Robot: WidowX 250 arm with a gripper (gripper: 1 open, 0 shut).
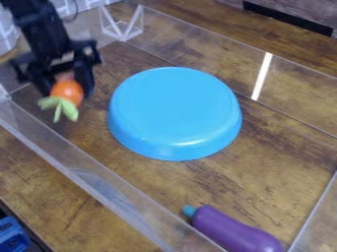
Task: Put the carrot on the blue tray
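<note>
My black gripper hangs over the left part of the wooden table, shut on the carrot. The carrot is small and orange, with its light green leafy top dangling below it, clear of the table. The blue tray, a large round bright blue dish, lies in the middle of the table just right of the gripper, with nothing on it. The picture is blurred around the arm.
A purple eggplant toy lies near the front right. A clear plastic wall runs along the front left edge of the table. A clear plastic corner piece is at the back.
</note>
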